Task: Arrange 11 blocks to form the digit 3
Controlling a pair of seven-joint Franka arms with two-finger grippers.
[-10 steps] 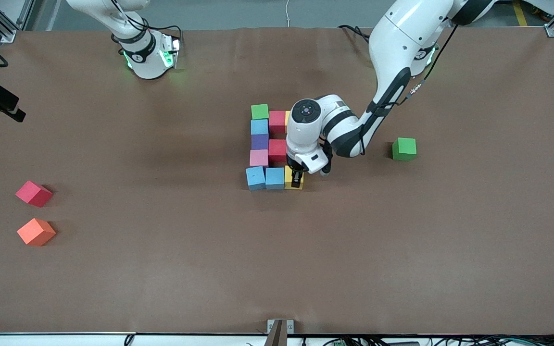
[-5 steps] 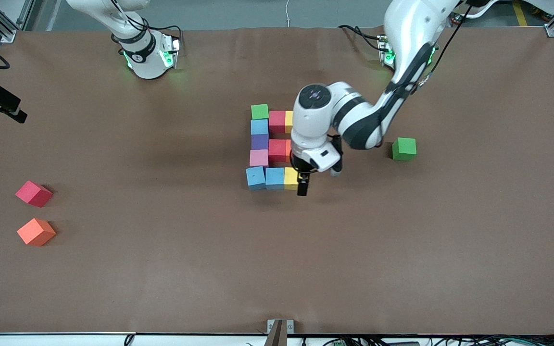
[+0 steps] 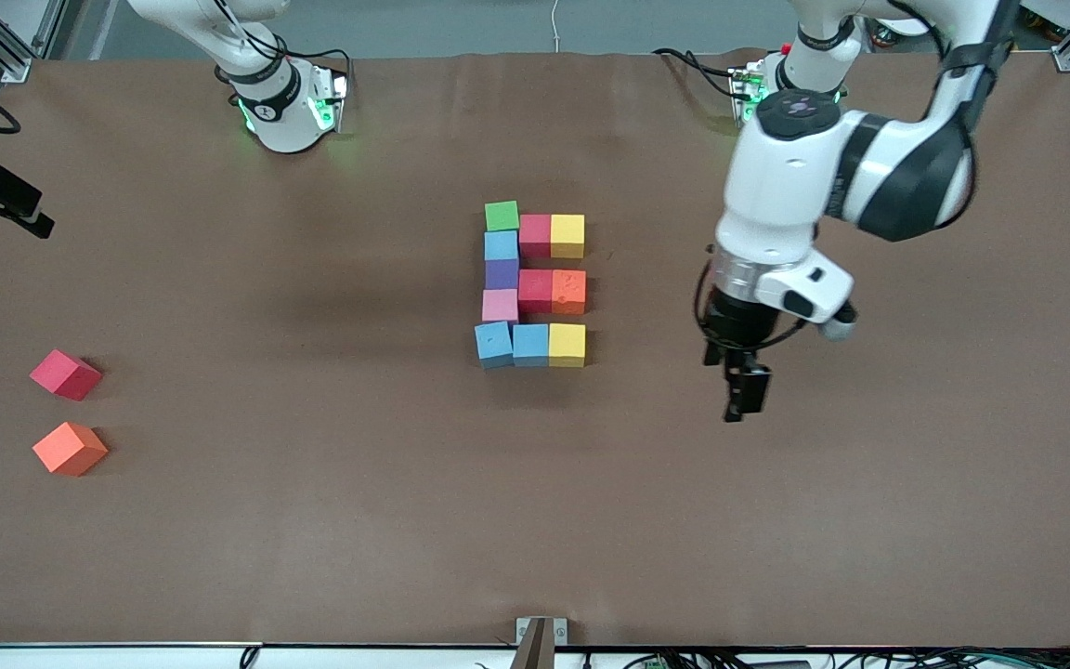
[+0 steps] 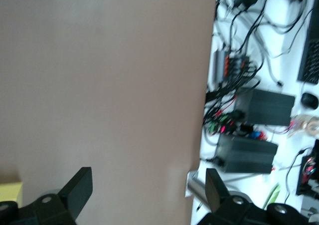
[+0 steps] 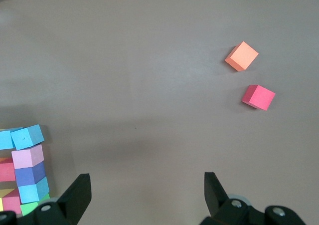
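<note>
Brown table (image 3: pixel 312 520), cable clutter past edge; left end effector (image 3: pixel 741 395), right end effector (image 5: pixel 144 195) spread, empty.

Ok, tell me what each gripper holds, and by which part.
Nothing is held. The left gripper is open in the air over bare table; the right gripper is open too, above the table.

Orange block (image 5: pixel 241 56), red block (image 5: pixel 258 97), stacked coloured blocks (image 5: pixel 27 170), brown table (image 5: pixel 139 60)

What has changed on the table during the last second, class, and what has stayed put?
The left claw let go of the yellow block completing the digit 3, then rose and swung toward its own end of the table, open. The loose red block and orange block stayed put.
</note>
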